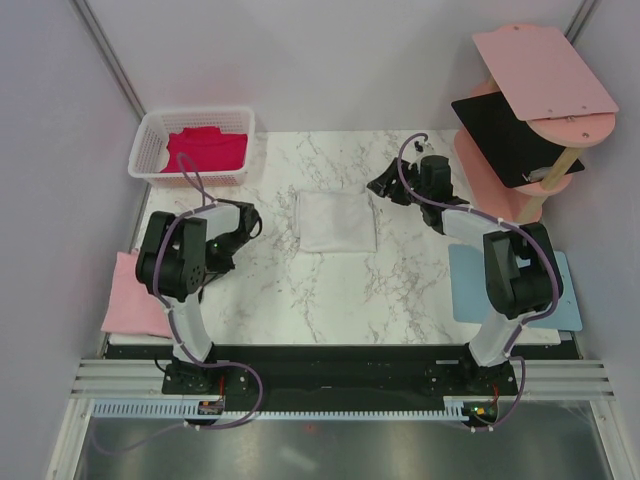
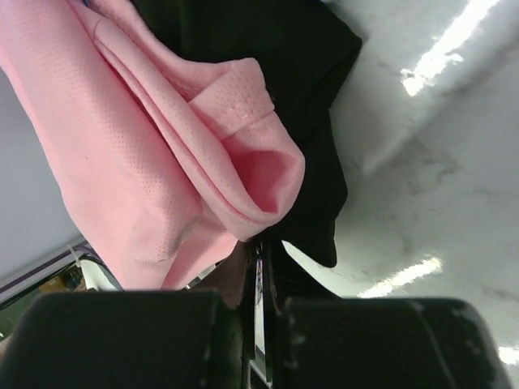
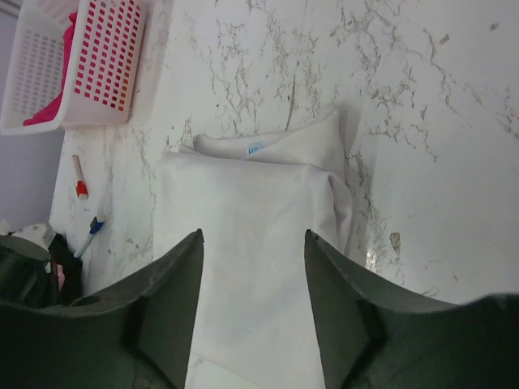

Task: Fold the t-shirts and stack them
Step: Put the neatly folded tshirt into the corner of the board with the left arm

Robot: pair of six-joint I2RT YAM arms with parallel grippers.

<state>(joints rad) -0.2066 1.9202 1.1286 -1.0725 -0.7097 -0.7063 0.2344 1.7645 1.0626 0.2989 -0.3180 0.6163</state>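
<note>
Your left gripper (image 2: 259, 253) shows its jaws pressed tight together, tips right at a fold of the light pink t-shirt (image 2: 146, 162), with the black t-shirt (image 2: 312, 146) bunched just behind that fold. You cannot tell whether any cloth is actually caught between the tips. From above, the pink one lies at the left edge of the marble table (image 1: 330, 290), beside the left arm. Over on your right, the right gripper (image 3: 253, 233) has its jaws spread with nothing between them, and it points across at the white t-shirt (image 1: 337, 220), which lies folded flat in the middle of the table. The magenta-red t-shirt (image 1: 205, 150) sits in the white basket (image 1: 150, 135) at the far left corner. The light-blue mat (image 1: 465, 295) lies under your right arm, and the pink shelf boards (image 1: 540, 70) stand at the far right.
</note>
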